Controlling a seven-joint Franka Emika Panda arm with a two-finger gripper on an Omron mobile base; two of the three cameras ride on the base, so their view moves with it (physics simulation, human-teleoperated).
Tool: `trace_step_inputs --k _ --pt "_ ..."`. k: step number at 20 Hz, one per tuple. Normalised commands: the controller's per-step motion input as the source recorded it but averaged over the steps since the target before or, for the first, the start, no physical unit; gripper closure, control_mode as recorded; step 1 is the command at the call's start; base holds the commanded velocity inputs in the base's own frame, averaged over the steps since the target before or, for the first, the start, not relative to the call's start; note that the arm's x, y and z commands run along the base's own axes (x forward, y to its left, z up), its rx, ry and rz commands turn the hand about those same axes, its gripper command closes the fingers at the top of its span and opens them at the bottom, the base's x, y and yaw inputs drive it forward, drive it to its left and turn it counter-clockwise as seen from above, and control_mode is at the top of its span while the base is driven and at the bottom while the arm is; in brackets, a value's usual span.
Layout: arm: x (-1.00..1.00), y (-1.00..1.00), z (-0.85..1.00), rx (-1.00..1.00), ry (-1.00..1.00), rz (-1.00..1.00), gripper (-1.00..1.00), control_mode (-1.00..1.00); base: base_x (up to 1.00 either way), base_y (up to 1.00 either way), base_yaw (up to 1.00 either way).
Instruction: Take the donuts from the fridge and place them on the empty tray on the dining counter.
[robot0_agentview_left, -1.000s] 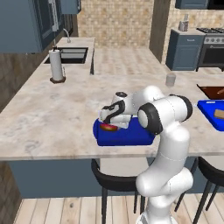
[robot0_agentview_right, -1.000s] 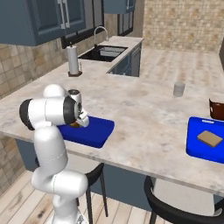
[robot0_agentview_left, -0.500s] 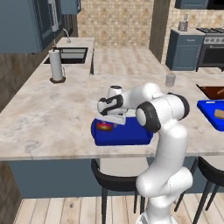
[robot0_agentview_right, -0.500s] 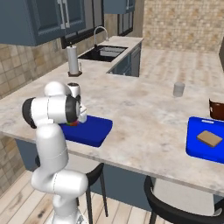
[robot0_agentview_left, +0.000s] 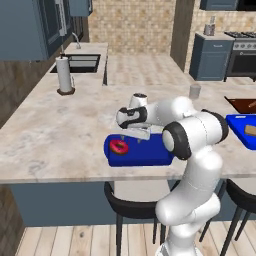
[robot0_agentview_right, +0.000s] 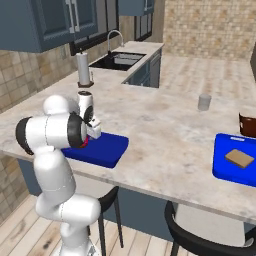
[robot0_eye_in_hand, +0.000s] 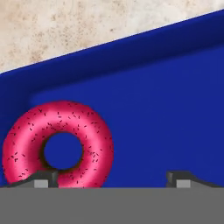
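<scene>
A pink-iced donut with fine dark sprinkles lies flat at the left end of the empty tray, a shallow bright-blue tray near the front edge of the dining counter. My gripper hangs just above the tray, slightly right of the donut, and points down. It is open and holds nothing. In the hand view the gripper spans the tray floor, with one fingertip over the donut's near edge. From the right, my arm covers much of the tray.
A paper towel roll stands by the sink at the far left. A grey cup sits behind the arm. At the right lie a blue tray with tan food and a dark brown tray. Black stools stand under the counter's edge.
The gripper has opened wide and lifted a little off the tray. The pink donut has been let go and now lies free on the tray floor.
</scene>
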Motion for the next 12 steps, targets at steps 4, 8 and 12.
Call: trace_step_inputs --k 4,8,12 --pt "-0.01 0.00 0.77 0.00 -0.15 0.08 -1.00 -1.00 0.00 0.00 0.00" --pt "-0.34 -0.05 0.81 0.00 -0.11 0.13 -1.00 -1.00 0.00 0.00 0.00" --pt "-0.76 -0.01 0.61 -0.04 -0.15 0.22 -1.00 -1.00 0.00 0.00 0.00"
